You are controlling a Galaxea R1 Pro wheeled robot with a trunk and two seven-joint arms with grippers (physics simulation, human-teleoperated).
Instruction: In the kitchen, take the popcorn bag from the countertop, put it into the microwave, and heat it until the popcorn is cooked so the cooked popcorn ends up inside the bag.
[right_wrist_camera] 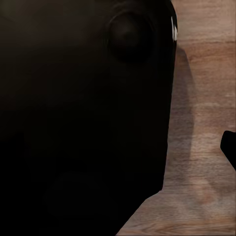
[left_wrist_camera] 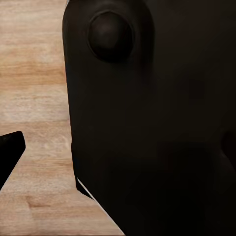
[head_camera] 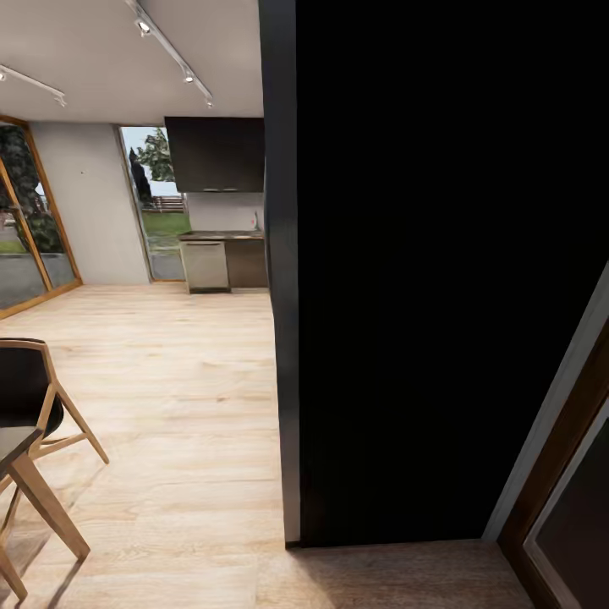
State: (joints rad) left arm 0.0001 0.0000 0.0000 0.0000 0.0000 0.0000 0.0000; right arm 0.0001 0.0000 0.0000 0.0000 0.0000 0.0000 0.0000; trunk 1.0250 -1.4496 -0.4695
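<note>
popcorn bag: not to be seen from where the robot stands; it's on its way thru the house. head view: a tall black panel (head_camera: 448, 271), prob a wall end or cabinet side, blocks the right half close up. to its left, light wood floor (head_camera: 169, 381) runs back to the kitchen (head_camera: 222, 211), well apart from the robot: dark upper cabinets (head_camera: 216, 154), a countertop (head_camera: 222, 235) w/ a pale steel appliance (head_camera: 205, 266) under it, window beside. too small to pick out a bag or microwave on it. a wood-framed chair w/ black seat (head_camera: 30, 397) sits at near left.

handling, as a guess from the task only: a small crinkled paper sack should be light, soft, easy to crush or tip. best taken by the rolled rim or gently across the body, kept upright so kernels stay in.

grippers: left wrist view has the robot's dark body (left_wrist_camera: 152, 118) over floor, w/ a black tip (left_wrist_camera: 11, 147) at the edge, maybe a finger. right wrist view is much the same, w/ another dark tip (right_wrist_camera: 229, 147). can't tell if either gripper is spread or closed. nothing seems held, though i can't be sure.
</note>
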